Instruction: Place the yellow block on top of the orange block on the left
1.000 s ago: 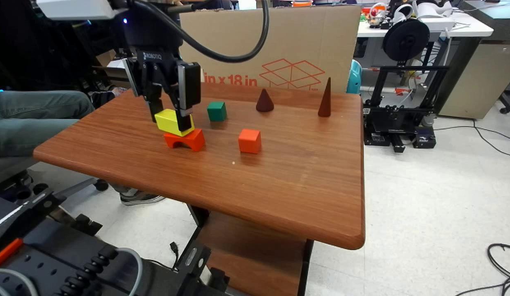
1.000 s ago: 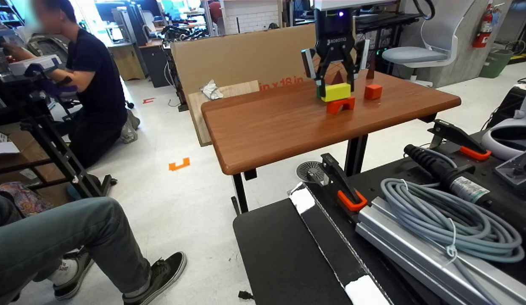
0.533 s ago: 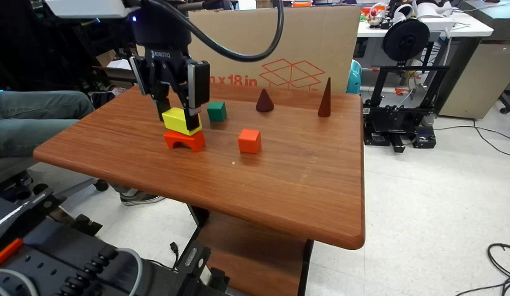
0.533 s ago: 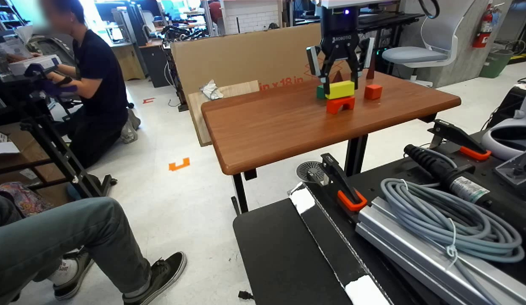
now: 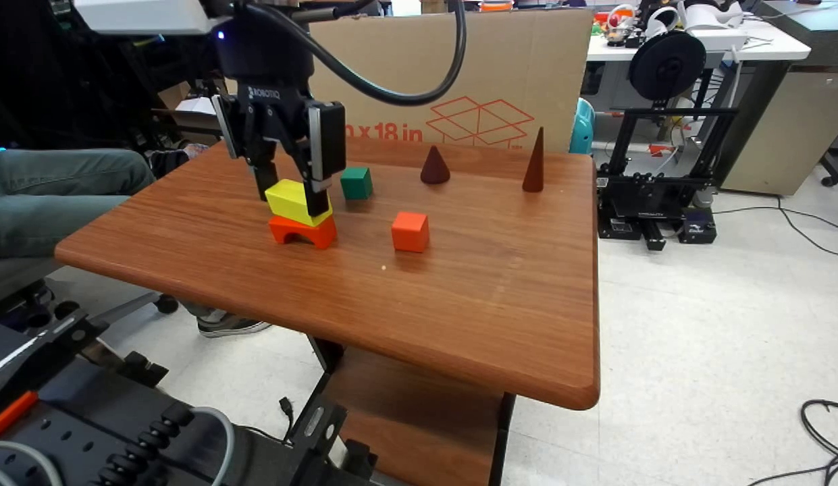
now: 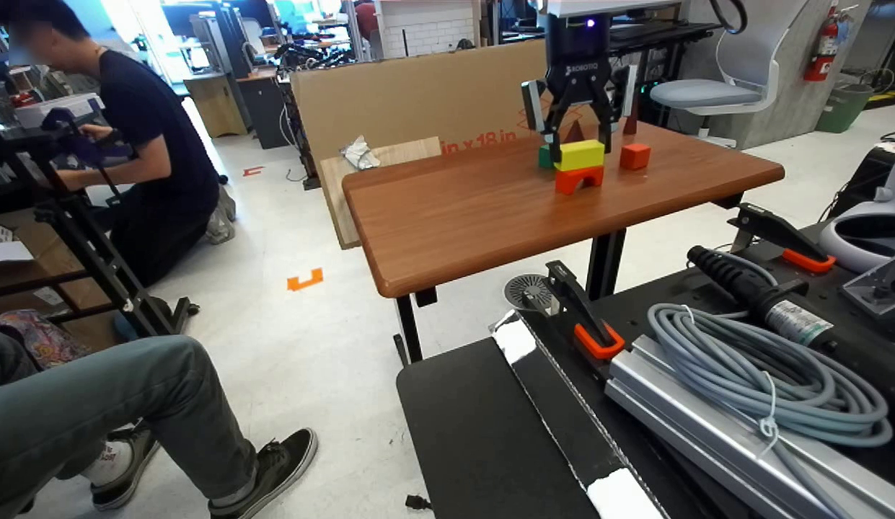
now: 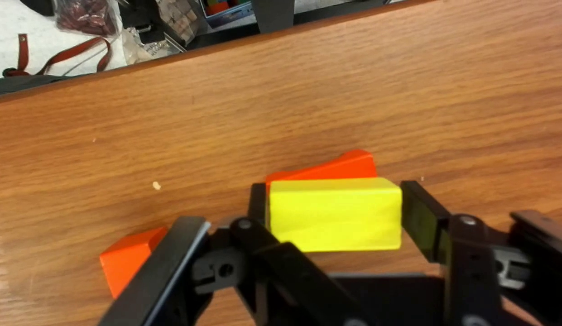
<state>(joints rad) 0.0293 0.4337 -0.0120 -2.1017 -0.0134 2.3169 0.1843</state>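
The yellow block [image 5: 287,206] lies on top of the orange block [image 5: 322,231], seen in an exterior view. The yellow block [image 6: 580,156] and the notched orange block [image 6: 581,174] also show stacked in an exterior view. My gripper [image 5: 291,204] has a finger at each end of the yellow block. In the wrist view the gripper [image 7: 335,194] shows a thin gap between the left finger and the yellow block [image 7: 339,222]; the right finger is very close. The orange block [image 7: 337,170] is partly hidden under the yellow block and turned slightly against it.
On the wooden table [image 5: 486,304] an orange cube [image 5: 410,233] stands to the right of the stack and a green cube [image 5: 356,183] behind it. A short brown cone [image 5: 435,167] and a tall one [image 5: 535,165] stand farther back. A cardboard sheet [image 5: 513,61] stands behind the table.
The gripper first moved right in an exterior view with the yellow block over the orange block. Since half a second ago the yellow block has dropped slightly onto it and the fingers have loosened slightly.
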